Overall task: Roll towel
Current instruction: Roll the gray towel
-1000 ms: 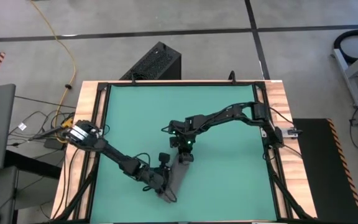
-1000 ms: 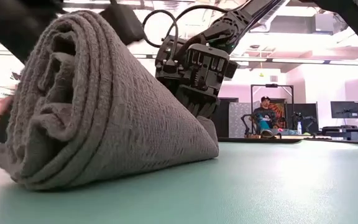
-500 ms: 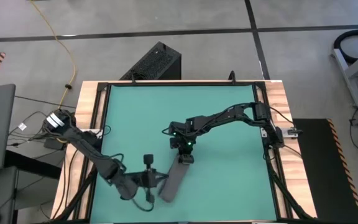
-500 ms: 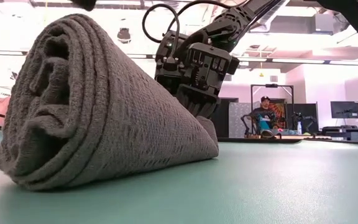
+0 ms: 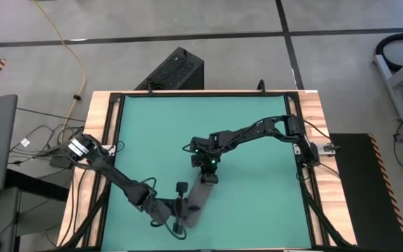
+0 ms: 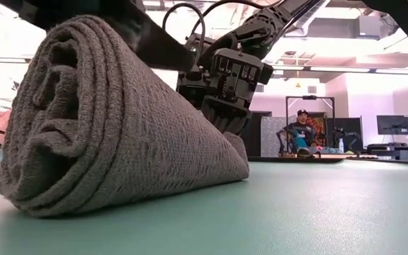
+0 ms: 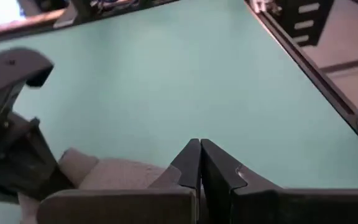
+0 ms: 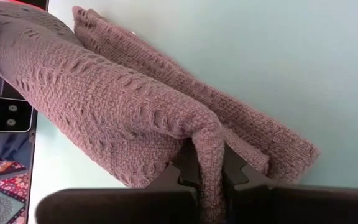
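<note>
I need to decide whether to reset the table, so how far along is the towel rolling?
Mostly done: the towel already lies on the table as a layered roll, fat at one end and tapering toward the other. In hand: the right gripper is shut on a fold at the narrow end, while the left gripper, shut and empty, hovers over the other end. Left: letting go of the roll.

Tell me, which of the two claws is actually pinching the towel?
The right claw, at the roll's far end, has a fold of the towel pinched between its fingers. The left claw is shut on nothing, over the near end.
</note>
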Controlling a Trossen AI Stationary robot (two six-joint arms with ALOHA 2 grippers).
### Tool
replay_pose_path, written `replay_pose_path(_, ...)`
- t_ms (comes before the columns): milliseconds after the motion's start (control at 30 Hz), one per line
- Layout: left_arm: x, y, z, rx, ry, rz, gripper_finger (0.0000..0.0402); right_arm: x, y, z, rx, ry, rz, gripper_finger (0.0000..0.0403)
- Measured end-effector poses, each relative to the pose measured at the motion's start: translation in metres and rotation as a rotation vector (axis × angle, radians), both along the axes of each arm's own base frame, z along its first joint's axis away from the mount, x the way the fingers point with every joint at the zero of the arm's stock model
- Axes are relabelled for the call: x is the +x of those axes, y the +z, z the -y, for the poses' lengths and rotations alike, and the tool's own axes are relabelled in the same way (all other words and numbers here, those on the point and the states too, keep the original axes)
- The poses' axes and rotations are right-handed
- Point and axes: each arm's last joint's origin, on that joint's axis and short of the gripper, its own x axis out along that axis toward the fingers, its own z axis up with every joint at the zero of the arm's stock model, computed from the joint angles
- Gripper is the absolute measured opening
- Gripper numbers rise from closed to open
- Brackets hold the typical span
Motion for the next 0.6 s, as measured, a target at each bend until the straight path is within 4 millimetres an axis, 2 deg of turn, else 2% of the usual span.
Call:
replay_pose_path(100, -0.002, -0.008, 0.003, -0.043, 0.025, -0.027, 0.0, 0.0, 0.0, 0.001, -0.005, -0.003, -0.003, 0.0028)
replay_pose_path(233, -0.003, -0.032, 0.005, -0.069, 0.054, -0.102, 0.0, -0.001, 0.0, 0.001, -0.004, -0.003, -0.009, 0.0028)
replay_pose_path(367, -0.003, -0.048, 0.01, -0.103, 0.073, -0.123, 0.0, -0.001, 0.0, 0.001, -0.004, -0.003, -0.013, 0.0028)
replay_pose_path(467, -0.004, -0.052, 0.011, -0.102, 0.084, -0.128, 0.0, -0.001, 0.0, 0.001, -0.004, -0.003, -0.012, 0.003)
replay_pose_path(600, -0.006, -0.053, 0.012, -0.093, 0.093, -0.143, 0.0, -0.004, 0.01, 0.007, -0.003, -0.017, -0.004, 0.0065)
